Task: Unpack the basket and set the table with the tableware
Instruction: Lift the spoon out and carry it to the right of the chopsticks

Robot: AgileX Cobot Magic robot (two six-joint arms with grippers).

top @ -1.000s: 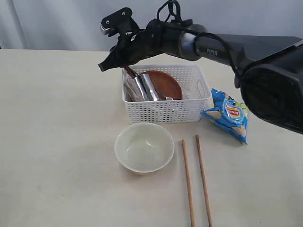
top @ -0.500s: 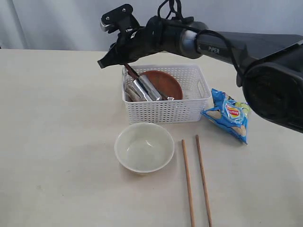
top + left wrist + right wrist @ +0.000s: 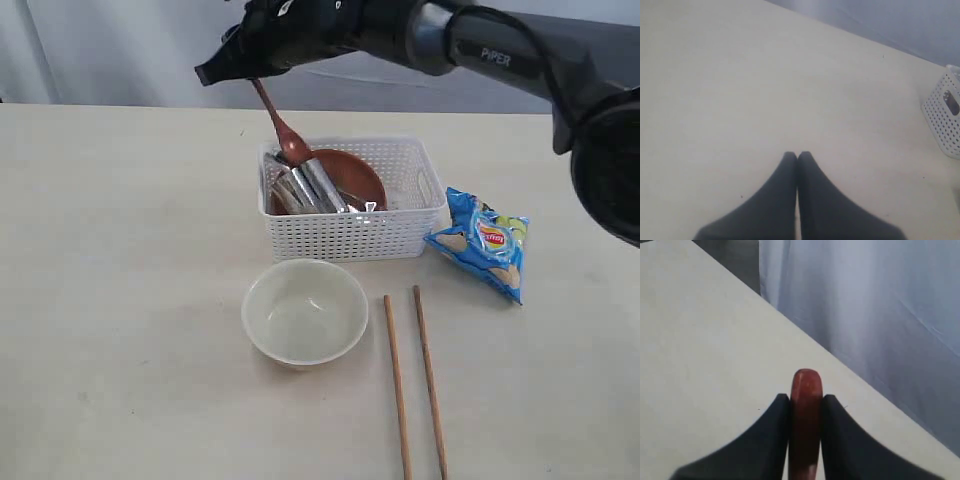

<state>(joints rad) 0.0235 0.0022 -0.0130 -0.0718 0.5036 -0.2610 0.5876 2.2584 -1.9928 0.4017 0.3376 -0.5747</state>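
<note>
Pinching the dark wooden spoon (image 3: pixel 283 130) by the upper end of its handle, the right gripper (image 3: pixel 805 399) hangs in the air with its jaws closed on the wood. The handle's rounded tip shows between the two fingers in the right wrist view. From the grip the spoon slants downward, and its bowl hangs just above the rim of the white basket (image 3: pixel 350 236), which sits on the table (image 3: pixel 120 250) below the gripper and toward that arm's base. Inside the basket, under the spoon's bowl, lie the reddish-brown plate (image 3: pixel 358 172) and the steel cup (image 3: pixel 310 186) on its side. Farther from the gripper, beyond the basket, stand the cream bowl (image 3: pixel 252 312) and the two chopsticks (image 3: pixel 397 390), with a blue chips bag (image 3: pixel 482 242) beside the basket. The left gripper (image 3: pixel 797 156) hovers over bare tabletop, fingers pressed together, holding nothing, a basket corner off to one side of it.
</note>
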